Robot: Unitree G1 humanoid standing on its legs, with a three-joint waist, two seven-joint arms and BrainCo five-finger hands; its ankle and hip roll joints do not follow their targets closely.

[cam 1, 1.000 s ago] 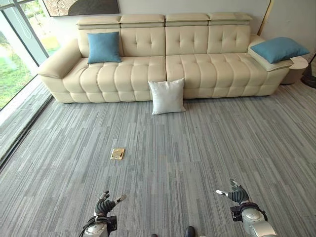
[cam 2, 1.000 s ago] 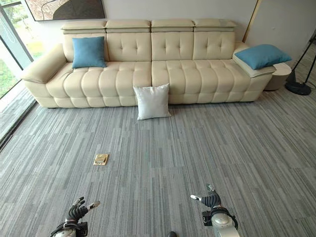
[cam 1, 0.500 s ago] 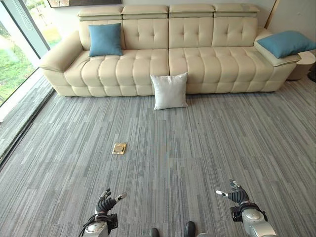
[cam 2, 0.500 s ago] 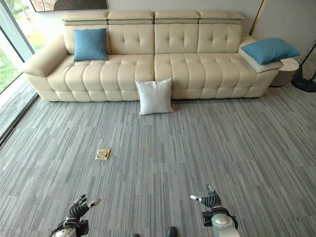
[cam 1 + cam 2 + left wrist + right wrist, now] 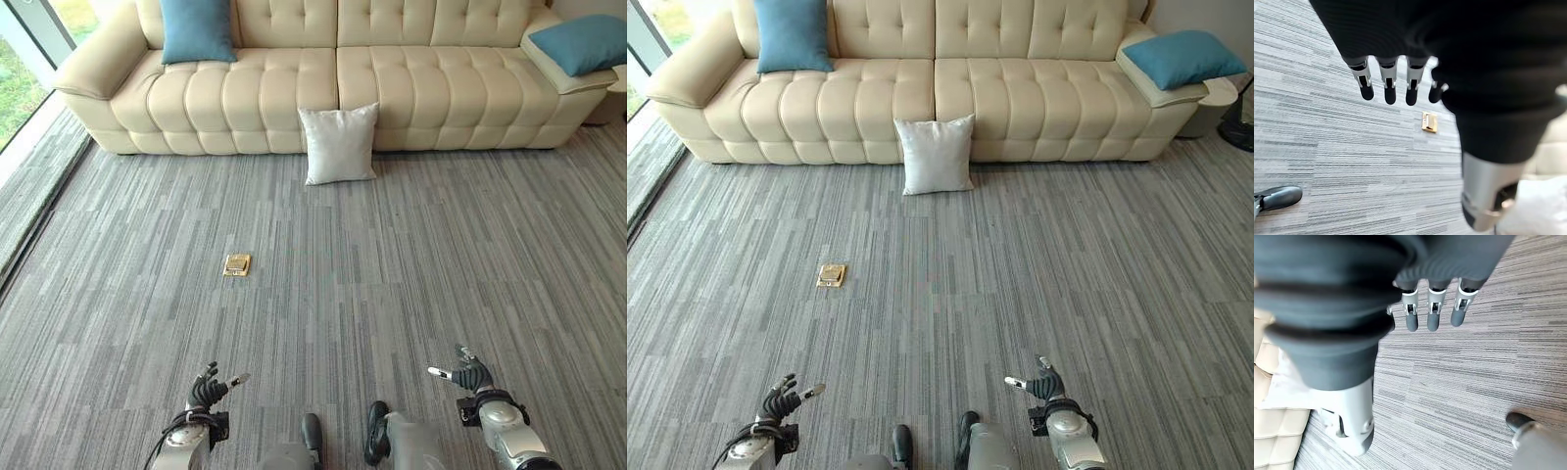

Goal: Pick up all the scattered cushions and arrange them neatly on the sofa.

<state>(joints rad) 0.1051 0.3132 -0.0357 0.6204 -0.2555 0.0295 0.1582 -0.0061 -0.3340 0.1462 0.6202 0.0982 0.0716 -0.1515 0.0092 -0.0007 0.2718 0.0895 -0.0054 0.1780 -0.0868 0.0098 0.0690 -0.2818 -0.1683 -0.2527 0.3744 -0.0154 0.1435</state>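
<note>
Grey striped carpet [image 5: 392,284] runs up to a cream sofa [image 5: 431,88] along the far side. On the floor, a white cushion [image 5: 338,144] stands upright, leaning against the sofa's front near its middle. One blue cushion [image 5: 197,28] leans on the backrest at the sofa's left end; another blue cushion [image 5: 580,43] lies on the right armrest. A small brass floor plate [image 5: 236,264] sits in the carpet, well apart from the sofa. The left hand [image 5: 209,391] hangs low over the carpet at lower left, its fingers [image 5: 1387,81] straight and apart, holding nothing. The right hand [image 5: 472,377] hangs at lower right, its fingers [image 5: 1433,311] likewise straight and empty, thumb out to the side.
</note>
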